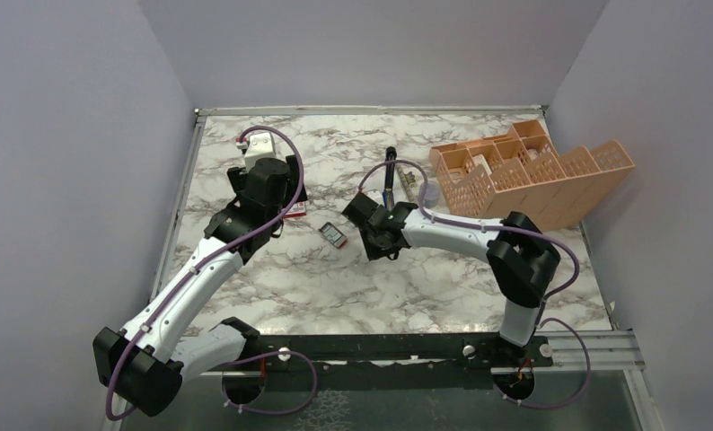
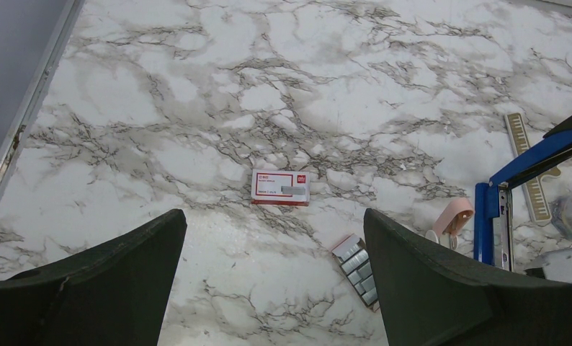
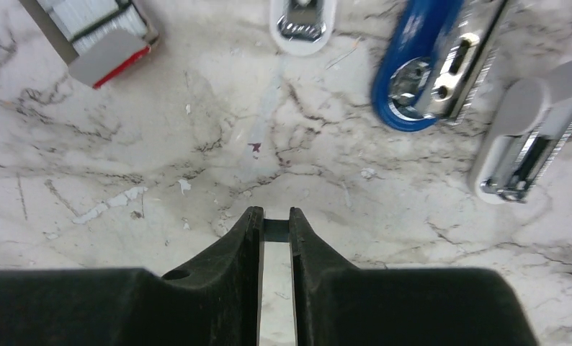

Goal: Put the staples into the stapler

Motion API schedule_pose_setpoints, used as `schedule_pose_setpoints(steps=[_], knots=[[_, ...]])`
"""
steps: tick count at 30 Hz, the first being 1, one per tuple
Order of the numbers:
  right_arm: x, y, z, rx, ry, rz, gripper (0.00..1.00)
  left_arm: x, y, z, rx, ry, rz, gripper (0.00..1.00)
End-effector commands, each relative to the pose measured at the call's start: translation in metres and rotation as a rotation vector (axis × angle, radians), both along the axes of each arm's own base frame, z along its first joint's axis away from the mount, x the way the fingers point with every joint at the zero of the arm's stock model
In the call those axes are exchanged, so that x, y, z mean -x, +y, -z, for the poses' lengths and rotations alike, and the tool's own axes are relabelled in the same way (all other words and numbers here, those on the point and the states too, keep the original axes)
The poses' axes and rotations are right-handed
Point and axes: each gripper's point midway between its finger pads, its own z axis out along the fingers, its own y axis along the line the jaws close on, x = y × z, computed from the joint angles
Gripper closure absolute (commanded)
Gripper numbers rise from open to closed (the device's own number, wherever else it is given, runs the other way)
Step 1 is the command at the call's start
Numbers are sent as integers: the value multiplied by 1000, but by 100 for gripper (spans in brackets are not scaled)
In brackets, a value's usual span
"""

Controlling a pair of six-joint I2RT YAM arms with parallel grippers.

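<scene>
**Both arms over the marble table [image 2: 197,108].** Your left gripper [image 2: 274,220] hung with its fingers wide apart above the red-and-white box [image 2: 281,187]. The staples [image 2: 360,265] lay in their tray near that box. The stapler [image 2: 485,216] stood opened beyond them, near your right gripper [image 3: 276,216]. That gripper's fingers showed only a narrow slit, and you could not tell whether they pinched anything.

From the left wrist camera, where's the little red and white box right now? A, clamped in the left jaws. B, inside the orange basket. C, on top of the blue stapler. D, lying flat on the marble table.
D: the red-and-white box lies flat on the marble table, clear of the staples and the stapler, ahead of the left gripper, whose jaws stand wide open.
</scene>
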Motion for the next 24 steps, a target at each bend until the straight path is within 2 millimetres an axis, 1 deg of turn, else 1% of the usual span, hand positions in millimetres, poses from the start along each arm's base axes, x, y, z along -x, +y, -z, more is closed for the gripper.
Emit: schedule_pose_setpoints(steps=[1,5,7,9,14,19,21,24], knots=[[-37,-11,-39,-45,-125,79,78,-1,-1,0,3,-3,7,7],[-63,-26,-53,-60,-171,136,78,-1,-1,0,5,-3,8,7],[-74,-31,-58,-74,-189,152,78,-2,-1,1,4,-1,8,7],[-82,-31,-61,-81,-208,155,78,-2,-2,1,6,1,10,7],[-94,-16,-61,-114,-227,121,78,-3,-4,3,13,7,16,7],[-101,8,-67,-212,-262,43,78,-3,-4,3,10,8,13,7],[-103,16,-66,-231,-265,10,78,-3,-5,4,11,10,15,7],[-107,21,-57,-223,-255,6,78,-3,-5,5,11,13,17,7]])
